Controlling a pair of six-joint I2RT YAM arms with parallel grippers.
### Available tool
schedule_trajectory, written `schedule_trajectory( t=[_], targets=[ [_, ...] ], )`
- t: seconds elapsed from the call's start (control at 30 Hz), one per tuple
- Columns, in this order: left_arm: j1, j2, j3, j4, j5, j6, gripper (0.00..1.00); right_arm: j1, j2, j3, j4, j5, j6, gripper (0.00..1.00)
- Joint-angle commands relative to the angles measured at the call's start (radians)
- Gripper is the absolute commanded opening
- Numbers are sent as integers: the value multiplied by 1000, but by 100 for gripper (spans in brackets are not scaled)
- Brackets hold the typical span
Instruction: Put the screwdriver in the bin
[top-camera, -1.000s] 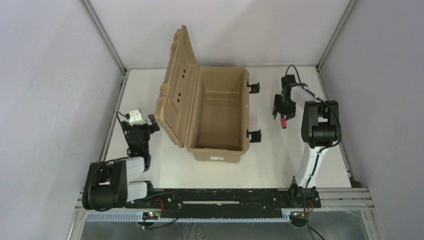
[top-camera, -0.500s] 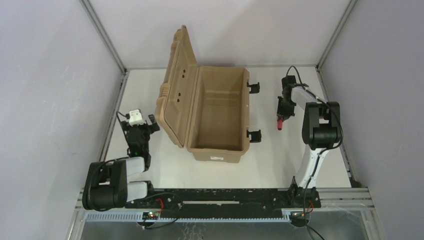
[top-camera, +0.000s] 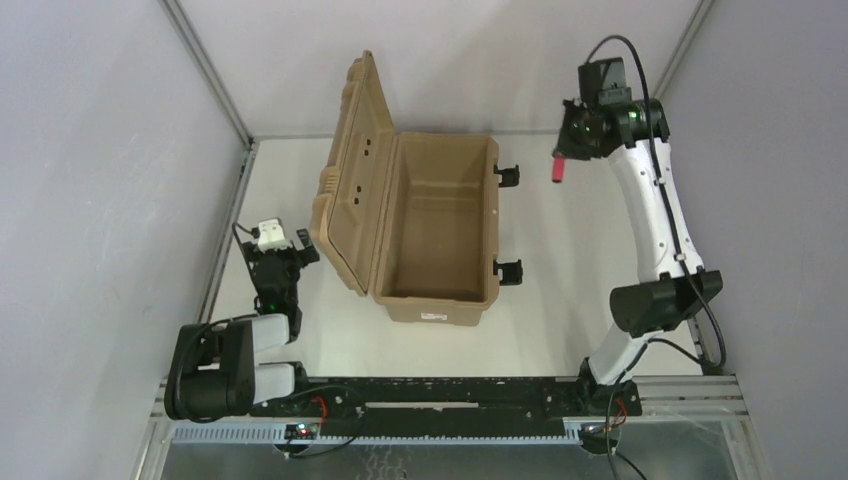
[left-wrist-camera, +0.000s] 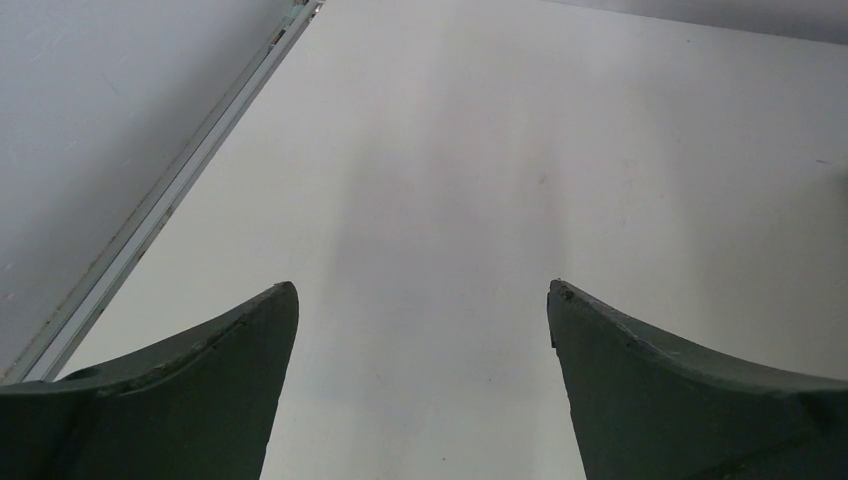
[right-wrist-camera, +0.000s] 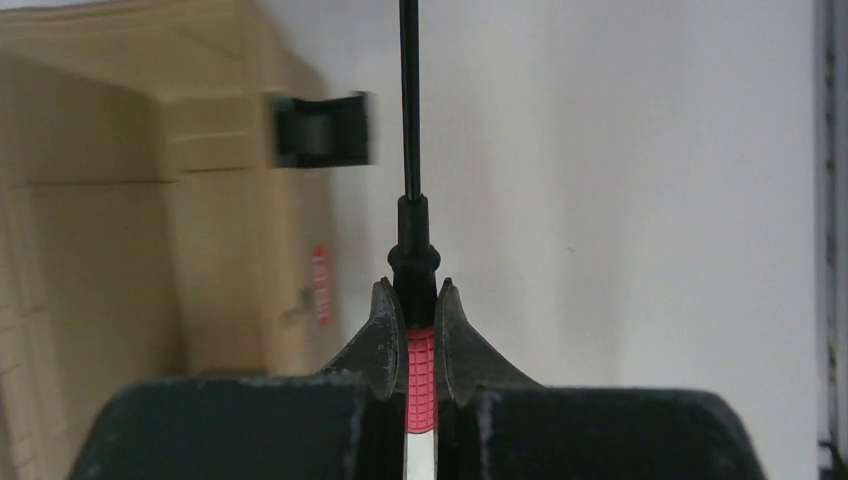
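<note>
You have the screwdriver (top-camera: 559, 168) off the table, clamped by its red ribbed handle in the right gripper (top-camera: 566, 150), whose jaws are closed tight on the handle with little of it showing between them. In the right wrist view the screwdriver (right-wrist-camera: 410, 110) runs straight out from the right gripper (right-wrist-camera: 412, 300): a short black collar, then a thin dark shaft whose tip leaves the frame at the top. It hangs high near the far right corner of the enclosure, to the right of the bin (top-camera: 489, 225) and apart from it, roughly level with the far latch (top-camera: 508, 174). The bin stands open, its ribbed lid (top-camera: 350, 200) raised along the left long side and its mouth facing up; both black latches, far and near latch (top-camera: 510, 270), jut from the right long side. A band of white table (top-camera: 560, 300) runs between that latch side and the right frame rail (top-camera: 690, 300), and the right arm rises through it. The left gripper (top-camera: 283, 252) sits low beside the lid's outer face; in its wrist view its fingers (left-wrist-camera: 200, 380) stand wide apart over the table (left-wrist-camera: 450, 200), gripping nothing.
</note>
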Motion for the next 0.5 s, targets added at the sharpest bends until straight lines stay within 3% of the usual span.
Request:
schedule_trajectory(
  t=[0.0,0.17,0.27,0.47],
  targets=[
    [4,-7,33,52,15,20,100,150,40,255,-211,-16,129,0],
    [4,-6,33,52,15,20,100,327,143,462,-201,-60,220,0],
    [5,-6,32,52,16,20,100,408,160,404,-125,-73,248,0],
    [4,-8,32,52,15,20,100,455,227,180,28,-151,274,0]
  ],
)
